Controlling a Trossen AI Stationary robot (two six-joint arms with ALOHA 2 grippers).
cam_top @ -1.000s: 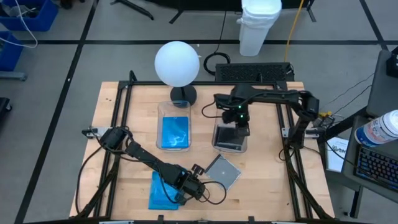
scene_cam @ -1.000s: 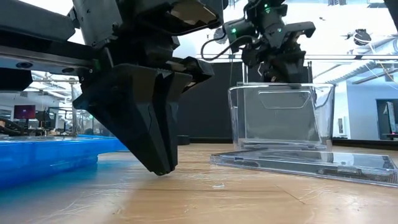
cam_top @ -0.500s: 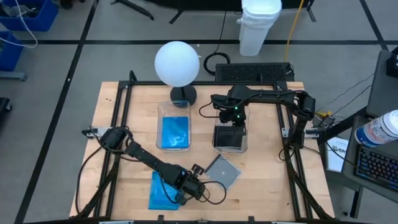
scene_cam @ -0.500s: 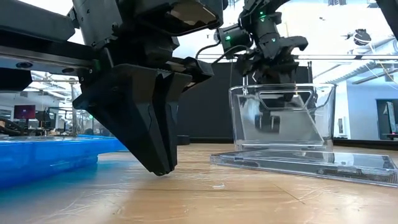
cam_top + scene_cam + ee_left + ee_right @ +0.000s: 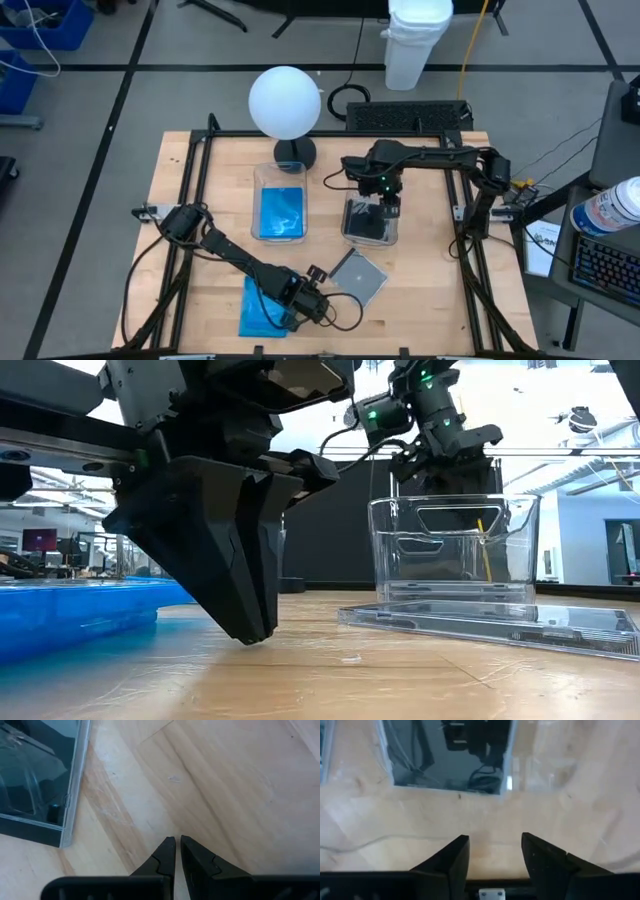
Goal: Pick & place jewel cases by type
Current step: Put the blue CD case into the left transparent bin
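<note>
A blue jewel case (image 5: 258,308) (image 5: 70,615) lies flat at the near edge, and a clear jewel case (image 5: 357,273) (image 5: 500,622) (image 5: 35,775) lies flat right of it. My left gripper (image 5: 303,308) (image 5: 255,632) (image 5: 177,841) is shut, its tips down at the wood between the two; I cannot tell if they touch the table. The left tub (image 5: 256,200) holds a blue case (image 5: 281,212). The right tub (image 5: 346,225) (image 5: 380,550) holds a clear case with a dark tray (image 5: 368,225) (image 5: 450,755) on its bottom. My right gripper (image 5: 383,205) (image 5: 492,847) hangs open above this tub.
A white globe lamp (image 5: 285,100) on a black base stands at the far side behind the left tub, with a black keyboard (image 5: 405,118) to its right. Black frame rails (image 5: 205,180) run along the table's edges. Bare wood lies between the tubs and the near cases.
My right gripper has opened above the right tub and turned a little at the wrist. The clear case it held tilted inside the tub has come down onto the tub's bottom.
</note>
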